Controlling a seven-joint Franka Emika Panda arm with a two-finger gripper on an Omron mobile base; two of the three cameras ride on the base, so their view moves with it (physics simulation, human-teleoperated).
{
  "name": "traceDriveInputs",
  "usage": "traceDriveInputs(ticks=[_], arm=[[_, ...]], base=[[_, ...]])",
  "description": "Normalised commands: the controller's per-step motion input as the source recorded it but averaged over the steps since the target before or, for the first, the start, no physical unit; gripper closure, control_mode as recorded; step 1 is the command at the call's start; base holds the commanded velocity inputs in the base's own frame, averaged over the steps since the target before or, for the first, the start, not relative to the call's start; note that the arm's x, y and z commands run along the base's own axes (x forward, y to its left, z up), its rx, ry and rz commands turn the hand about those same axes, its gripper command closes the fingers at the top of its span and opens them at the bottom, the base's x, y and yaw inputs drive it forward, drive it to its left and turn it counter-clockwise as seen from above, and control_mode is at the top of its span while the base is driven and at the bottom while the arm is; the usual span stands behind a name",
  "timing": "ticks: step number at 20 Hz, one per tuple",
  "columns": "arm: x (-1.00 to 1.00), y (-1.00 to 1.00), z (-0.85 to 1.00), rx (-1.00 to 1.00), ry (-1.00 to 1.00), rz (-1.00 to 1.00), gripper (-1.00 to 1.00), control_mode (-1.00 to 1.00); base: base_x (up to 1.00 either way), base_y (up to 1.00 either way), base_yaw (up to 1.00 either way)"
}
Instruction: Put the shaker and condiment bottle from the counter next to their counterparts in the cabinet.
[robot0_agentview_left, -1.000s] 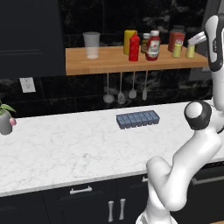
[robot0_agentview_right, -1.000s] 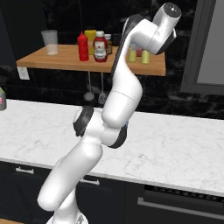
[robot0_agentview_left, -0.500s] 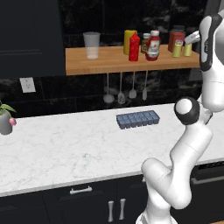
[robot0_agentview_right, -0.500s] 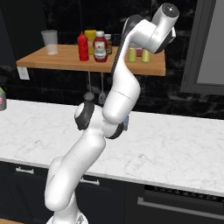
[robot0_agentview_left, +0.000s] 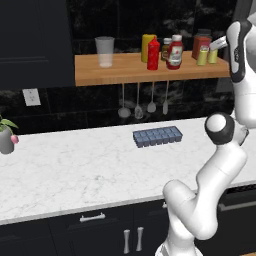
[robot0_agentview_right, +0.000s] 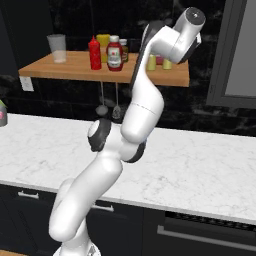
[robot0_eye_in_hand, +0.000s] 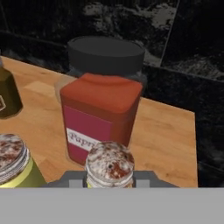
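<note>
Left base view: up at the right end of the wooden shelf (robot0_agentview_left: 120, 75), the hand (robot0_agentview_left: 218, 44), just over the shaker (robot0_agentview_left: 213, 54). Beside that one, to its left, a second yellow-green shaker (robot0_agentview_left: 202, 55), with a red paprika jar (robot0_agentview_left: 201, 44) behind. Further left along the board, the red condiment bottle (robot0_agentview_left: 153, 54), standing upright between a tall yellow bottle (robot0_agentview_left: 147, 46) and a white-capped ketchup bottle (robot0_agentview_left: 174, 53). A clear cup (robot0_agentview_left: 105, 50) toward the left end. Below, on the marble counter (robot0_agentview_left: 75, 170), a blue ice tray (robot0_agentview_left: 157, 136) and, at the far left, a small potted plant (robot0_agentview_left: 6, 140).

Right base view: same shelf, seen from the other side; both shakers side by side, partly behind the white arm.

Hand view: pressed in on the shaker, speckled cap right between the finger bases at the bottom edge. Second shaker at lower left, paprika jar just beyond, a dark-lidded jar (robot0_eye_in_hand: 105, 54) behind it.
</note>
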Motion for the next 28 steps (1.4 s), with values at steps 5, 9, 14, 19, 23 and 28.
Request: traceDriveInputs(ticks=[5, 9, 14, 19, 23, 28], arm=[[0.02, -0.14, 0.00, 0.01, 0.00, 0.06, -1.00, -1.00], [0.03, -0.14, 0.00, 0.02, 0.01, 0.05, -1.00, -1.00], [0.00, -0.12, 0.02, 0.03, 0.03, 0.04, -1.00, -1.00], [-0.03, -0.11, 0.17, 0.06, 0.02, 0.01, -1.00, -1.00], [-0.29, -0.19, 0.48, 0.11, 0.00, 0.00, -1.00, -1.00], [-0.54, -0.12, 0.45, 0.14, 0.00, 0.00, -1.00, -1.00]], base=[[0.00, 0.00, 0.00], [0.00, 0.00, 0.00], [0.00, 0.00, 0.00], [0.00, 0.00, 0.00], [0.00, 0.00, 0.00], [0.00, 0.00, 0.00]])
